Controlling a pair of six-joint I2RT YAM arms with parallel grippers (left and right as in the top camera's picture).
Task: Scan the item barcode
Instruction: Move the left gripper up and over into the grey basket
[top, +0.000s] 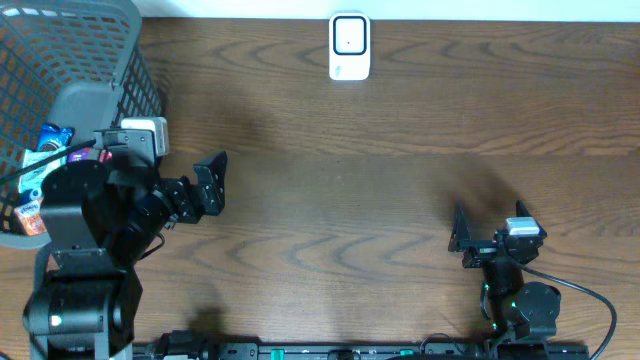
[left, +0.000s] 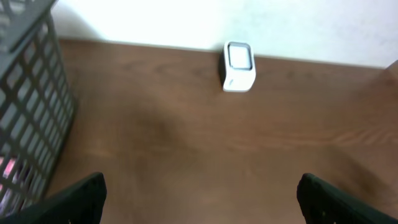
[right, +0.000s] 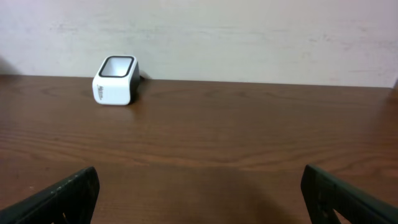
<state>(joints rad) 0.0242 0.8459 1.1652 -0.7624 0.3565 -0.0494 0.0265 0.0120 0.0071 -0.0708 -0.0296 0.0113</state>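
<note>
The white barcode scanner (top: 349, 47) stands at the table's far edge, its dark-rimmed pale window facing up; it also shows in the left wrist view, scanner (left: 239, 66), and the right wrist view, scanner (right: 115, 79). Colourful packets (top: 45, 150) lie in the grey basket (top: 120, 40) at the far left, partly hidden by my left arm. My left gripper (top: 214, 183) hangs open beside the basket, empty, with bare wood between its fingers (left: 84, 196). My right gripper (top: 458, 232) is open low at the near right, nothing between its fingers (right: 71, 193).
The basket's mesh wall (left: 31, 112) stands close on the left of my left gripper. A pale wall runs behind the table's far edge. Brown wood (top: 350, 200) stretches between the two arms and up to the scanner.
</note>
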